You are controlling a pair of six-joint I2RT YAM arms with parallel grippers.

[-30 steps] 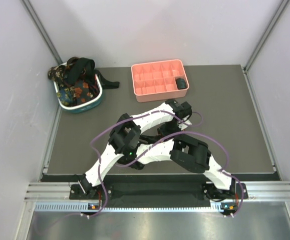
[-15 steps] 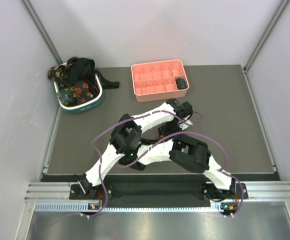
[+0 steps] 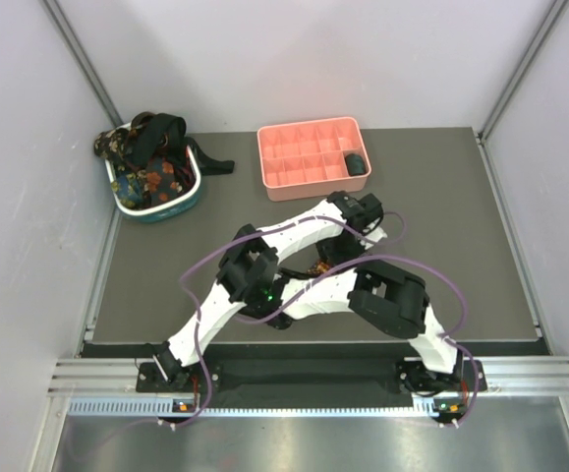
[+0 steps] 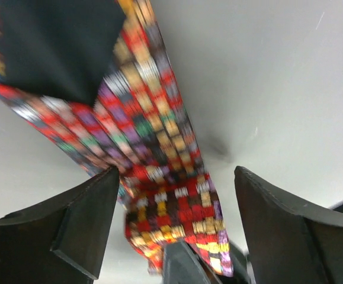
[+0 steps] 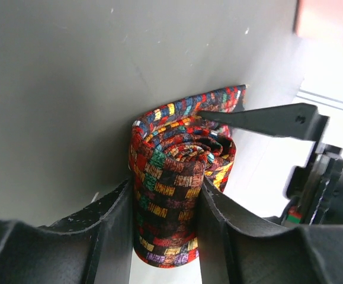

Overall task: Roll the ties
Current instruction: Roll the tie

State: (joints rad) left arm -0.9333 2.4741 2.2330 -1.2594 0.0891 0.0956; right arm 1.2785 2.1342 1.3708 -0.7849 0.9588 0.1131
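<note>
The red-yellow-dark plaid tie is partly rolled into a tight coil (image 5: pixel 171 177), and my right gripper (image 5: pixel 164 234) is shut on that coil, one finger pressed to each side. The loose tail of the plaid tie (image 4: pixel 153 148) runs up and left across the grey mat. My left gripper (image 4: pixel 177 222) straddles the tail with its jaws wide apart, gripping nothing. One left finger (image 5: pixel 260 118) rests at the coil's far edge. In the top view the crossed arms (image 3: pixel 304 285) cover the plaid tie. More ties (image 3: pixel 151 147), floral and black, are heaped in the basket.
A teal-and-white oval basket (image 3: pixel 192 197) stands at the back left of the mat. A pink compartment tray (image 3: pixel 294 157) sits at the back centre with a dark roll (image 3: pixel 356 164) in its right-hand compartment. Grey walls close in on both sides.
My left gripper has opened off the tie. My right gripper has shut on the coil, and the right arm's elbow has shifted slightly right and toward the back.
</note>
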